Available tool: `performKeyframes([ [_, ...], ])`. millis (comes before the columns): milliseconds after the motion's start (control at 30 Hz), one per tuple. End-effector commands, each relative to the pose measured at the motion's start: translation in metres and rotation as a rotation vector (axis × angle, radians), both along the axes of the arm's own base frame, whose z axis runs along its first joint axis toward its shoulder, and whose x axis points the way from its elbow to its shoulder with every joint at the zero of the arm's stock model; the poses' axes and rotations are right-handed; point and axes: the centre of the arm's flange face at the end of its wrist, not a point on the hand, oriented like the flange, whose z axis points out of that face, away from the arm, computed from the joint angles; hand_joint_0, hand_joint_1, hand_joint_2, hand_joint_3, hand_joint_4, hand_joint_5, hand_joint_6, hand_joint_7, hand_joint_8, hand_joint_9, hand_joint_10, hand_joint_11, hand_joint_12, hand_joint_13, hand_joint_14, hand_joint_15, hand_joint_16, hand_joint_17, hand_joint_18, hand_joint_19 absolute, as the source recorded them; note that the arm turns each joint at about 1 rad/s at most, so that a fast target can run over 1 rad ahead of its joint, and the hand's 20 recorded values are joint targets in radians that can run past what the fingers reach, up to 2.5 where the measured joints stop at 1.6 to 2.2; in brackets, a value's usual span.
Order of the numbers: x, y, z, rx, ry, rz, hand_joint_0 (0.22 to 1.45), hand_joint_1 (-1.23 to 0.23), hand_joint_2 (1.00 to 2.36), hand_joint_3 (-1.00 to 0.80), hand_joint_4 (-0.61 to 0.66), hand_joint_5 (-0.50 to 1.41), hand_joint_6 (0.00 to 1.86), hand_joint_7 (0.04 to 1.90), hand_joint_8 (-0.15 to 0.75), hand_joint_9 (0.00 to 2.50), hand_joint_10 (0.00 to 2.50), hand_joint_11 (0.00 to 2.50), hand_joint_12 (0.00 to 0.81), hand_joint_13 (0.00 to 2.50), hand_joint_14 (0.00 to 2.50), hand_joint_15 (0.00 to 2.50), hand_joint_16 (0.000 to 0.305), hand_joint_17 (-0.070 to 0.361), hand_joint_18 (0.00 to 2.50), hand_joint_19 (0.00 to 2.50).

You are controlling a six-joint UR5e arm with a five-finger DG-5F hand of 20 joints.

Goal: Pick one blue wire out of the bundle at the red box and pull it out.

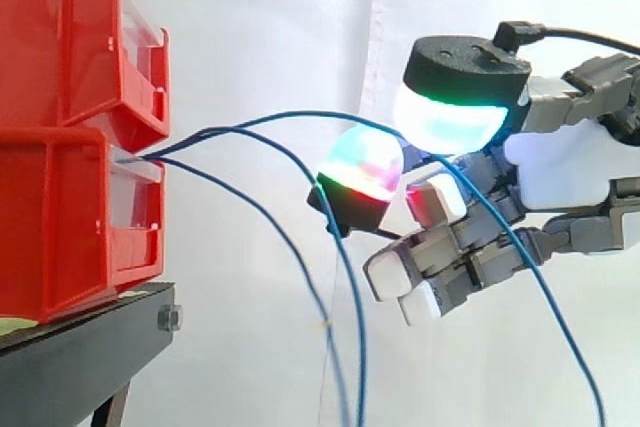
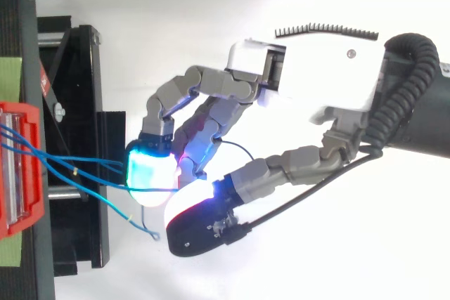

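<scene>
Far left, an upper red bin (image 1: 60, 37) sits on the red box (image 1: 60, 227), both on the black stand (image 1: 80, 347). From the box's mouth a bundle (image 1: 160, 150) of thin blue wires fans out toward the fingers. Two sag away below the pads. One blue wire (image 1: 310, 113) arcs high and runs between two glowing pads (image 1: 450, 112), pinched there, then drops past the hand's (image 1: 560, 167) other, curled fingers. What else the box holds, can't tell.
</scene>
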Motion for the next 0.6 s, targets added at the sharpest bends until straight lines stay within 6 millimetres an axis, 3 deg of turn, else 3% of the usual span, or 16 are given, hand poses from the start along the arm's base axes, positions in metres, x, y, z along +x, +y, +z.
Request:
performKeyframes([
  [0,0.0001,0.0006,0.0003,0.000,0.000,0.007,0.57,-0.75,1.00,-0.45,0.18,-0.09,0.79,0.89,0.244,1.15,0.03,0.67,0.371,0.82,0.02,0.48,0.059,0.132,0.56,0.58],
  [233,0.0001,-0.0003,0.0003,0.001,0.000,0.007,0.58,-0.64,1.01,-0.42,0.16,-0.07,0.74,0.99,0.252,1.19,0.03,0.66,0.373,0.82,0.02,0.49,0.059,0.132,0.56,0.59],
  [567,0.0001,0.0008,0.0003,0.001,0.000,0.008,0.60,-0.72,1.02,-0.26,0.14,-0.09,0.87,0.94,0.262,1.23,0.03,0.72,0.373,0.84,0.02,0.49,0.057,0.129,0.58,0.59],
])
